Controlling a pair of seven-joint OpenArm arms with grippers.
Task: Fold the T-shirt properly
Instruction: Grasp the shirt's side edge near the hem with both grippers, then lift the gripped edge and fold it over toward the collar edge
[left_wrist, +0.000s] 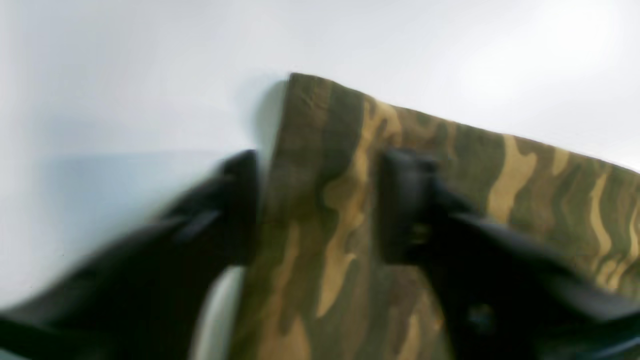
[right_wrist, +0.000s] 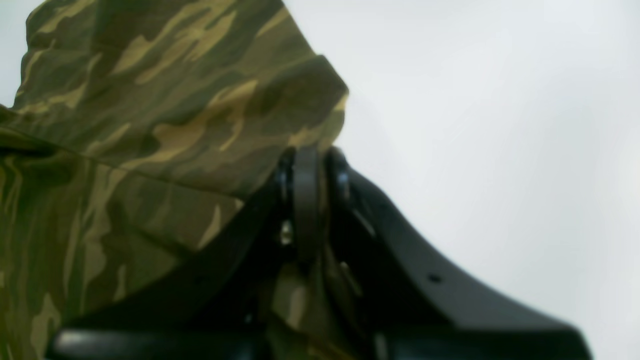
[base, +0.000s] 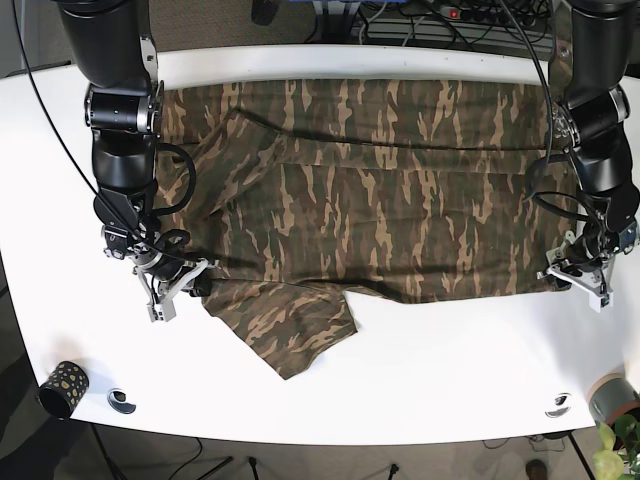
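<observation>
A camouflage T-shirt (base: 380, 190) lies spread across the white table (base: 450, 370), with one sleeve (base: 290, 325) flopped toward the front edge. My right gripper (base: 190, 282) sits at the shirt's lower left edge. In the right wrist view its fingers (right_wrist: 306, 190) are pressed together, shut on a fold of the T-shirt (right_wrist: 150, 125). My left gripper (base: 572, 275) is at the shirt's lower right corner. In the blurred left wrist view its fingers (left_wrist: 240, 200) stand apart, straddling the hem corner of the T-shirt (left_wrist: 525, 175); the left gripper (left_wrist: 320, 200) is open.
A small dark spotted cup (base: 62, 388) and a ring-shaped fitting (base: 120, 400) sit at the front left of the table. Another fitting (base: 558, 406) and a grey pot (base: 610, 398) are at the front right. Cables and a power strip (base: 470, 15) run behind the table.
</observation>
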